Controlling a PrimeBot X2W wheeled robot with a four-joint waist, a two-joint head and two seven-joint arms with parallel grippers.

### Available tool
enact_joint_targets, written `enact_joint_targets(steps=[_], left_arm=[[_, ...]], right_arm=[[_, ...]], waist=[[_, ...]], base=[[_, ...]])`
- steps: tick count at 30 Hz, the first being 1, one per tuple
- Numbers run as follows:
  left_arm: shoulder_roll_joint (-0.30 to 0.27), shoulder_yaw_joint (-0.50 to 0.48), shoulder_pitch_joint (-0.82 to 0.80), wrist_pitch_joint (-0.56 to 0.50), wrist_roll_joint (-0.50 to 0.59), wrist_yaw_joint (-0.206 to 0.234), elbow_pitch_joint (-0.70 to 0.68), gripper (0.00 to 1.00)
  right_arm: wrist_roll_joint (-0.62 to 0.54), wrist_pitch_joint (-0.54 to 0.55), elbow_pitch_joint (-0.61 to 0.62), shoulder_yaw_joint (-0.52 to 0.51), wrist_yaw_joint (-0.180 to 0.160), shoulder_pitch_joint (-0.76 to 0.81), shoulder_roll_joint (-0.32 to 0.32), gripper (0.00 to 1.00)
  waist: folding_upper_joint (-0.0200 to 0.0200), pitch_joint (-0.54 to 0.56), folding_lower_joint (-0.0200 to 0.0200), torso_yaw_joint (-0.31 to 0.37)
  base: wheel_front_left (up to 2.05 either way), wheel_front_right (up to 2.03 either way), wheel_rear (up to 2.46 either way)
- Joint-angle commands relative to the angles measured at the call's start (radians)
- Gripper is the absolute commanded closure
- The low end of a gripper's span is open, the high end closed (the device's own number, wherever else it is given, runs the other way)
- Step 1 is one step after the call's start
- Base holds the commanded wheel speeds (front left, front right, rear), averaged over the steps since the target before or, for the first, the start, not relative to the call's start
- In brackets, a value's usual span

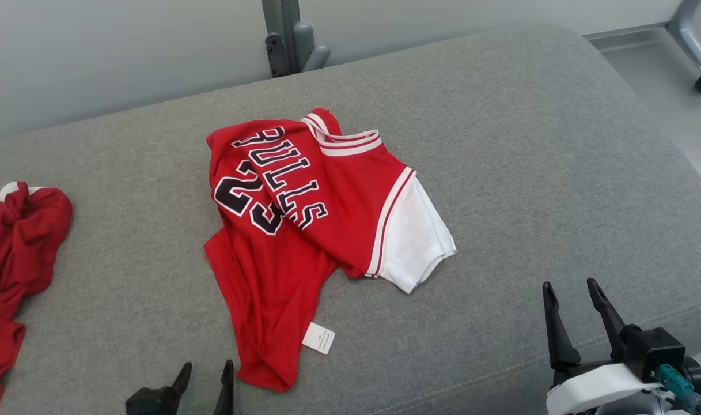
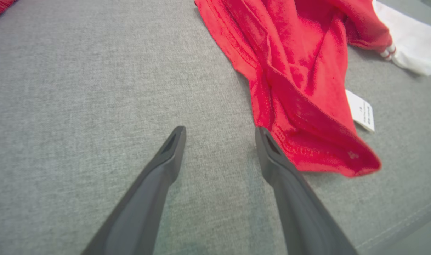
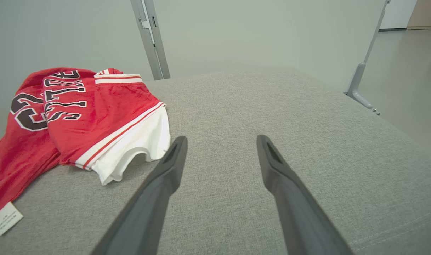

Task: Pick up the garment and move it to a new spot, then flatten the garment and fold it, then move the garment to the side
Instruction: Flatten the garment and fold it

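**Head view.** A red jersey (image 1: 338, 230) lies crumpled at the centre of a grey cushion (image 1: 500, 144), its white sleeve (image 1: 413, 242) pointing to 4 o'clock and its hem to 6 o'clock. Black, white-edged lettering reads "BULLS" over the number "23", and both run slantwise. A white tag (image 1: 318, 338) lies beside the lower body at 6 o'clock, its print too small to read. The left gripper (image 1: 207, 374) sits at 7 o'clock with fingers apart, just beside the hem. The right gripper (image 1: 570, 285) stands at 4 o'clock, fingers apart, well apart from the sleeve. Another red cloth (image 1: 16, 242) lies at 9 o'clock.

**Left wrist view.** The fingers are spread over bare cushion. The hem corner lies at 4 o'clock, just beside the right finger, and is not between the two.

**Right wrist view.** The fingers are spread and hold nothing. The sleeve lies at 9 o'clock near the left finger, and the lettering at 10 o'clock.

**Step in hand (judged).** The pick-up is not yet begun. To do it well, the left gripper should shift toward 3 o'clock so that the fingers straddle the hem. It should pinch all layers, not the tag alone. The right gripper should stay open and idle. The left gripper should lift until the cloth hangs clear, so nothing drags.
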State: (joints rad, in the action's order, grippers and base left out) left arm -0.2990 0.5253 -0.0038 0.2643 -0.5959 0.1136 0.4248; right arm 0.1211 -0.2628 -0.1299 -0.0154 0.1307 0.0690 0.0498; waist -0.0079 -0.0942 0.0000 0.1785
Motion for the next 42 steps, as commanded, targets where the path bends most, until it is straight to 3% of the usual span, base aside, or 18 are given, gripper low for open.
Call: enact_joint_targets(steps=[1, 6, 14, 22, 26, 27, 28, 29, 35, 42], left_arm=[[0.009, -0.031, 0.016, 0.000, -0.001, 0.000, -0.033, 0.00], [0.049, -0.150, 0.009, 0.000, -0.031, -0.025, -0.105, 0.00], [0.116, -0.183, -0.130, -0.079, -0.157, -0.102, -0.020, 0.00], [0.078, -0.155, -0.261, -0.161, -0.127, -0.097, 0.171, 0.00], [0.085, -0.152, -0.293, -0.192, -0.150, -0.135, 0.257, 0.00], [0.080, -0.148, -0.302, -0.197, -0.146, -0.137, 0.277, 0.04], [0.084, -0.147, -0.310, -0.203, -0.152, -0.143, 0.296, 0.58], [0.087, -0.146, -0.317, -0.206, -0.158, -0.153, 0.312, 1.00], [0.063, -0.146, -0.390, -0.152, -0.139, -0.184, 0.354, 1.00], [0.030, -0.163, -0.469, -0.095, -0.118, -0.175, 0.361, 1.00]], right_arm=[[-0.003, -0.003, 0.003, 0.000, 0.000, 0.010, 0.001, 0.00], [-0.011, -0.003, 0.001, 0.005, 0.000, 0.004, 0.002, 0.00], [0.000, -0.003, -0.001, 0.025, 0.000, -0.016, 0.002, 0.00], [0.029, -0.003, -0.001, 0.029, 0.000, -0.035, 0.001, 0.00], [0.036, -0.003, 0.001, 0.028, 0.000, -0.041, 0.001, 0.00], [0.038, -0.003, 0.000, 0.027, 0.000, -0.042, 0.001, 0.00], [0.041, -0.003, 0.000, 0.027, 0.000, -0.045, 0.001, 0.00], [0.043, -0.003, -0.001, 0.026, 0.000, -0.047, 0.001, 0.00], [0.048, -0.003, -0.005, 0.027, 0.000, -0.051, 0.002, 0.00], [0.042, -0.003, -0.006, 0.022, 0.000, -0.052, 0.002, 0.00]], waist=[[0.0079, 0.003, 0.0000, -0.005], [0.0079, 0.007, 0.0000, -0.008], [0.0079, -0.010, 0.0000, 0.033], [0.0079, -0.048, 0.0000, 0.087], [0.0079, -0.059, 0.0000, 0.099], [0.0079, -0.061, 0.0000, 0.100], [0.0079, -0.062, 0.0000, 0.101], [0.0079, -0.063, 0.0000, 0.101], [0.0079, -0.060, 0.0000, 0.099], [0.0079, -0.055, 0.0000, 0.086]], base=[[0.00, 0.00, 0.00], [0.00, 0.00, 0.00], [0.00, 0.00, 0.00], [0.00, 0.00, 0.00], [0.00, 0.00, 0.00], [0.00, 0.00, 0.00], [0.00, 0.00, 0.00], [0.00, 0.00, 0.00], [0.00, 0.00, 0.00], [0.00, 0.00, 0.00]])
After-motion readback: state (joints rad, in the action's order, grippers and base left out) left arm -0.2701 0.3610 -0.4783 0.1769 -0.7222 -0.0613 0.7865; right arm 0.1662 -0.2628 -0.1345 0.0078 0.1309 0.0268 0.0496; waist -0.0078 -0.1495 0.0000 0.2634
